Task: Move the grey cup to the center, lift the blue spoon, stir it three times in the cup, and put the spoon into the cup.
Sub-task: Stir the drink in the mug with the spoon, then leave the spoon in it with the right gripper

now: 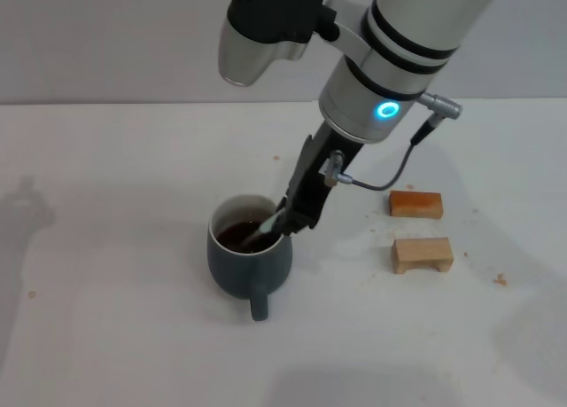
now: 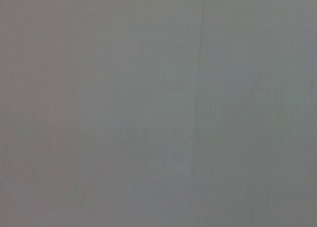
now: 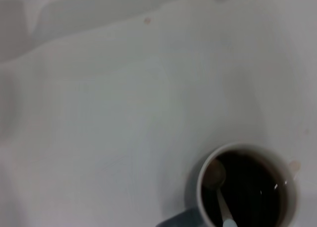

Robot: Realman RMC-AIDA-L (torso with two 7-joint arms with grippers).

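Note:
The grey cup [image 1: 251, 263] stands on the white table near the middle, handle toward me, with dark liquid inside. My right gripper [image 1: 294, 219] reaches down over the cup's right rim and is shut on the pale-blue handle of the blue spoon [image 1: 265, 229], whose lower end dips into the liquid. In the right wrist view the cup [image 3: 292, 197] shows from above, with the spoon [image 3: 215, 173] bowl resting in the liquid against the inner wall. My left gripper is out of view; the left wrist view shows only a plain grey surface.
Two small wooden blocks lie to the right of the cup, a darker one [image 1: 415, 203] farther back and a paler one [image 1: 423, 254] nearer. Small crumbs dot the white table [image 1: 106, 247].

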